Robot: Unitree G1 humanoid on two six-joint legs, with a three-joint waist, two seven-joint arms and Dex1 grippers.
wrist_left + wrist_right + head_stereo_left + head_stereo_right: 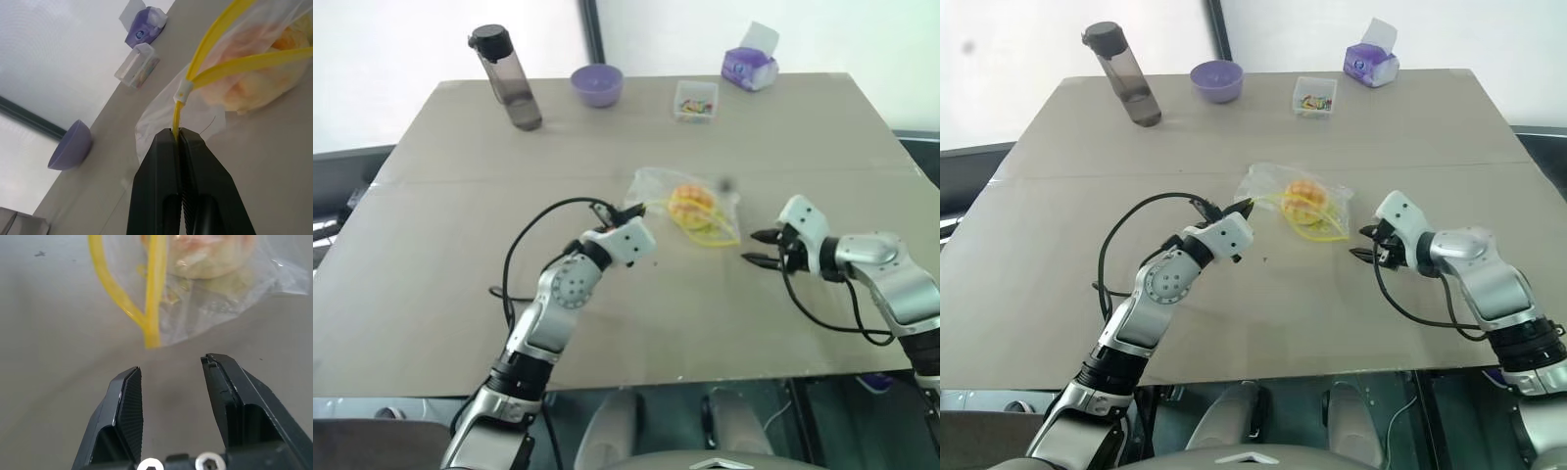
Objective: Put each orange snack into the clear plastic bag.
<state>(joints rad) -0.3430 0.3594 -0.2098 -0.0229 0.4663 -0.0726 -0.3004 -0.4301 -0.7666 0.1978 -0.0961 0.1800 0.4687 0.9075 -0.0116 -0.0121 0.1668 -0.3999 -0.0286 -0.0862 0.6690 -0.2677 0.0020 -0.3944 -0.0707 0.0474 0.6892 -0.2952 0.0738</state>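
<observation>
Brown counter (pixel 450 294) fills the head views, bright window wall behind.

Left eye view: clear plastic bag (pixel 651 186) lies centre frame, orange snack (pixel 689 200) already inside it. Left tool (pixel 633 209) sits at the bag's left edge, closed on the yellow zip strip (pixel 715 238). Right tool (pixel 756 248) is centre-right, apart from the bag, part open, nothing held. Along the far edge: bottle (pixel 507 78), purple bowl (pixel 597 85), small clear box (pixel 695 101), tissue pack (pixel 749 67).

Right eye view: same layout; no 2nd snack seen on the counter.

Left wrist view: tool pinches only the thin end of the strip, near the white slider (pixel 182 91). Bag mouth gapes, its two yellow strips spread apart.

Right wrist view: jaws stand apart, empty, aimed at the strip's other end, not touching.

Risks, by judgement:
- Narrow pinch; any pull by left tool could slip off the strip.
- Mouth open; lifting or dragging the bag could roll the snack out.
- Right tool closing off-line could push the crinkly film away w/o catching it.
</observation>
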